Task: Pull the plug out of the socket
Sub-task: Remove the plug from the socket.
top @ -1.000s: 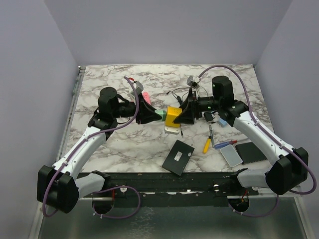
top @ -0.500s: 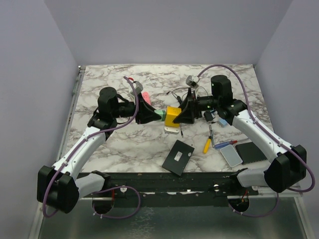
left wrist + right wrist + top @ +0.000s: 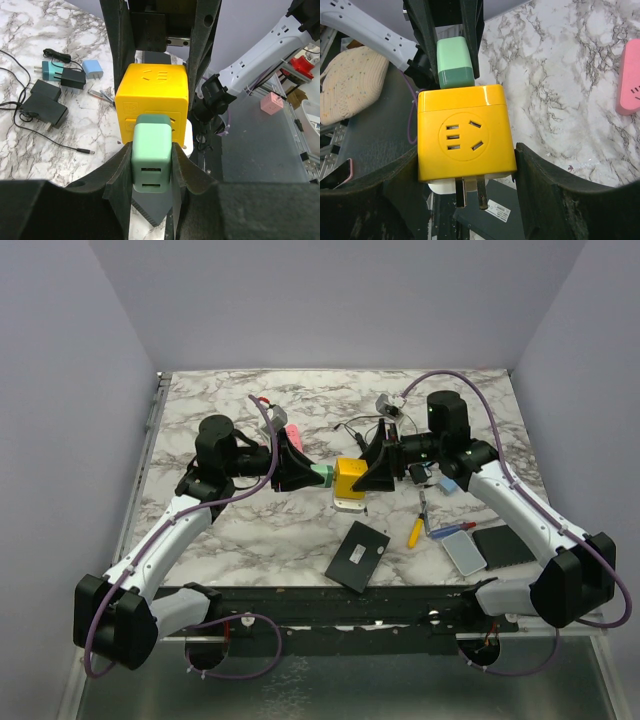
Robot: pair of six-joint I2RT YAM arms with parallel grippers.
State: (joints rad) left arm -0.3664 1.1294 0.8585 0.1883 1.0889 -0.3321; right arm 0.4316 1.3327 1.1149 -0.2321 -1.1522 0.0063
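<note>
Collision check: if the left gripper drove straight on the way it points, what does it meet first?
The yellow plastic cube socket, directly ahead; the mint-green plug clamped in the left gripper is partly plugged into its face.

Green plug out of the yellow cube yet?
No, the top external view shows the plug only partly drawn out of the cube with a narrow gap, gripped between the left end effector's fingers.

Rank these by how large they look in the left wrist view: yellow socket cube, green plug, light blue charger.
1. yellow socket cube
2. green plug, though it is nearest the camera, which inflates it
3. light blue charger, lying farther away, so its true size is unsure
</note>
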